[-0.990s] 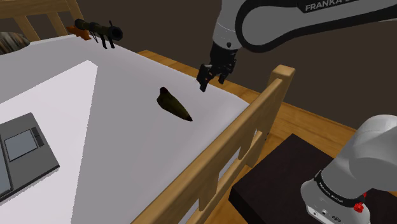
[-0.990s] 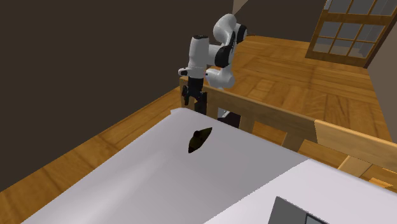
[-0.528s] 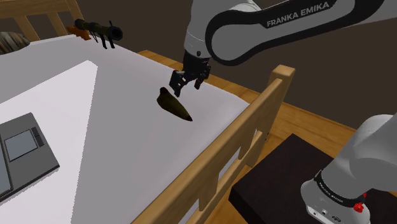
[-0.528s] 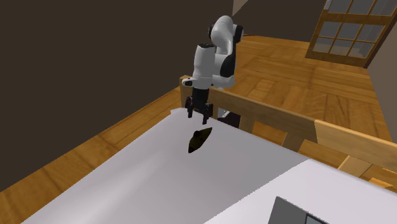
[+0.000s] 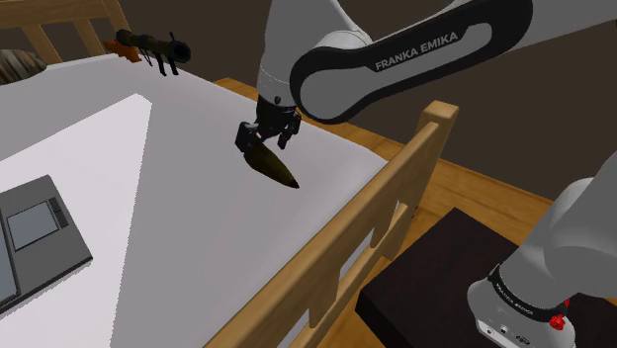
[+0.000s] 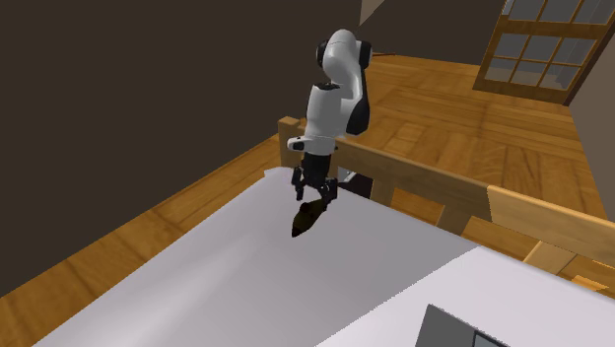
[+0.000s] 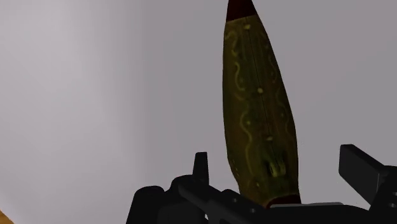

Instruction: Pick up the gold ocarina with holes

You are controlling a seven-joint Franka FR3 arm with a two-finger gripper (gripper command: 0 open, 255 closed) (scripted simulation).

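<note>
A dark gold ocarina [image 5: 274,167], long and tapered with small holes and wavy markings, lies flat on the white bed surface [image 5: 188,119]. It also lies there in the second exterior view [image 6: 307,221]. My black gripper [image 5: 263,139] is low over its thick end, open, with a finger on each side. From the wrist camera the ocarina [image 7: 257,114] stretches away from the gripper [image 7: 282,170]. Its wide end sits between the two fingertips [image 7: 201,165], with gaps on both sides. From the second exterior camera the gripper [image 6: 313,195] hangs just above the ocarina.
A wooden bed rail [image 5: 396,188] runs along the bed's near edge by the dark stand [image 5: 435,287]. A flat grey device [image 5: 35,232] lies at the shoulder view's left. A long dark tube-shaped object [image 5: 148,44] rests at the far end. A wooden floor [image 6: 197,197] surrounds the bed.
The gripper has travelled from near the bed's edge toward the shoulder view's left and downward, ending low over the ocarina's thick end. The ocarina has not moved.
</note>
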